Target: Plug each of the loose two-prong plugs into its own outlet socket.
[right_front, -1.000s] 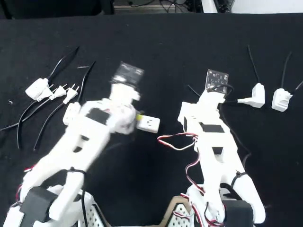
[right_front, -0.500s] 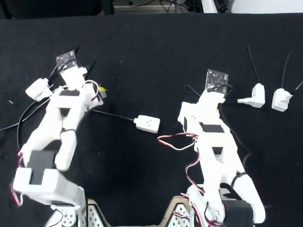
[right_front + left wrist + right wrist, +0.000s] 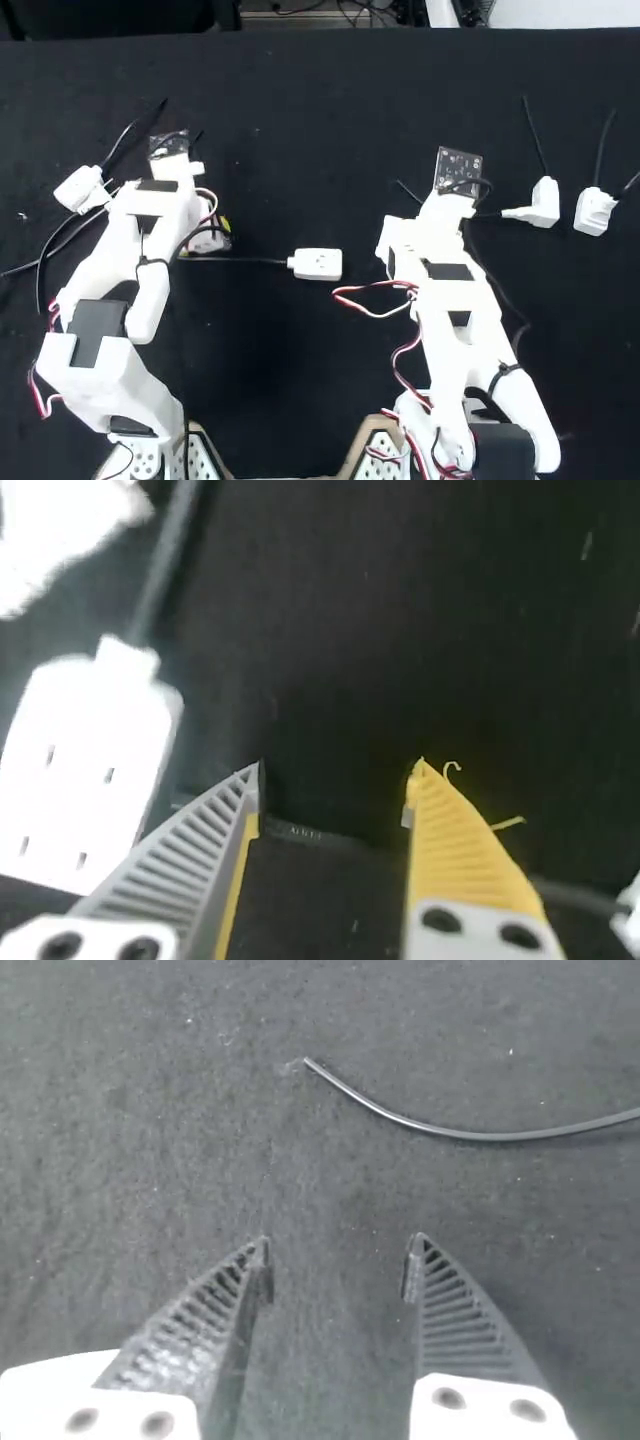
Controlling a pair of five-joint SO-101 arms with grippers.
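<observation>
Both jaws parted, empty, left jaws beside white outlet socket [image 3: 82, 770] on black counter [image 3: 320, 100], right jaws near thin black wire [image 3: 450, 1133].

A robotics lab bench: the white plastic left arm [image 3: 135, 250] and right arm [image 3: 450, 290], red-and-white wires [image 3: 372, 311] exposed, stand on perforated bases [image 3: 200, 462] at the near edge of a black-clothed table [image 3: 330, 90]. Loose black cables [image 3: 350, 12] lie beyond the table's far edge.
</observation>
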